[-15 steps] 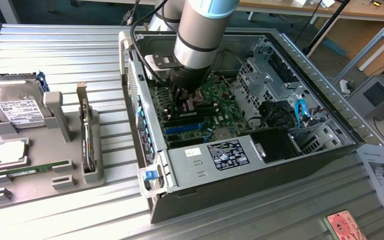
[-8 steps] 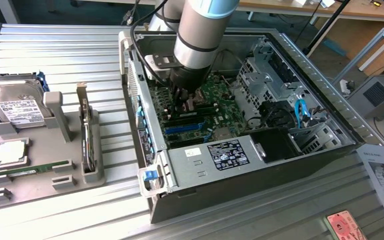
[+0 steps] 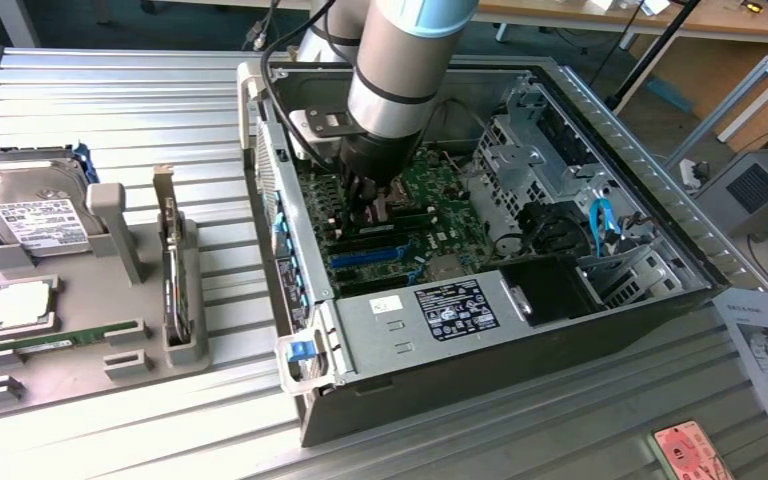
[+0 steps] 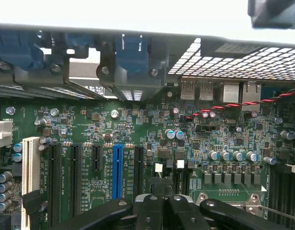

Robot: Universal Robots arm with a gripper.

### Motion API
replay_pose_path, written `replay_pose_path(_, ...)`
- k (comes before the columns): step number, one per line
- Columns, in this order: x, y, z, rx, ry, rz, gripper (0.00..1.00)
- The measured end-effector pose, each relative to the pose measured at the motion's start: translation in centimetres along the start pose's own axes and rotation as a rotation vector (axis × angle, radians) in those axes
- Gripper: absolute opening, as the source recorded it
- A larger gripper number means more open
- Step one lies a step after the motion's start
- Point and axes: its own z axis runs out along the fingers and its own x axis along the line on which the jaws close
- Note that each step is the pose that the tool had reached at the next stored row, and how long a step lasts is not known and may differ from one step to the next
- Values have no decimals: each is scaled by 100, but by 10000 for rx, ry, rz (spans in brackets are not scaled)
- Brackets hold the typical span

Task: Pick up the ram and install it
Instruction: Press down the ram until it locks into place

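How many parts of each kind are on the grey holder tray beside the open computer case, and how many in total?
Hard drive: 1
Processor chip: 1
Ram stick: 1
Expansion card, standing on edge: 1
Total: 4

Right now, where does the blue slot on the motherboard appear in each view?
Exterior view: blue slot inside the case, between the arm and the labelled power supply.
Wrist view: blue slot between black slots.
Shared landmark: green motherboard.
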Motion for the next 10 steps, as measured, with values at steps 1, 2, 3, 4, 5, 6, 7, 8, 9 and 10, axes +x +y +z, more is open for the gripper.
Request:
replay_pose_path(1,0,0,4,0,0,0,11)
replay_pose_path(2,1,0,7,-1,1,0,11)
replay_pose_path(3,1,0,7,0,2,0,11)
replay_pose_path(4,1,0,7,-1,2,0,11)
replay_pose_path(5,1,0,7,-1,2,0,11)
replay_pose_path(6,1,0,8,0,0,0,11)
replay_pose_path(7,0,0,8,0,0,0,11)
replay_pose_path(8,1,0,8,0,0,0,11)
replay_pose_path(9,0,0,5,2,-2,0,11)
replay_pose_path(10,-1,-1,-1,5,-7,0,11)
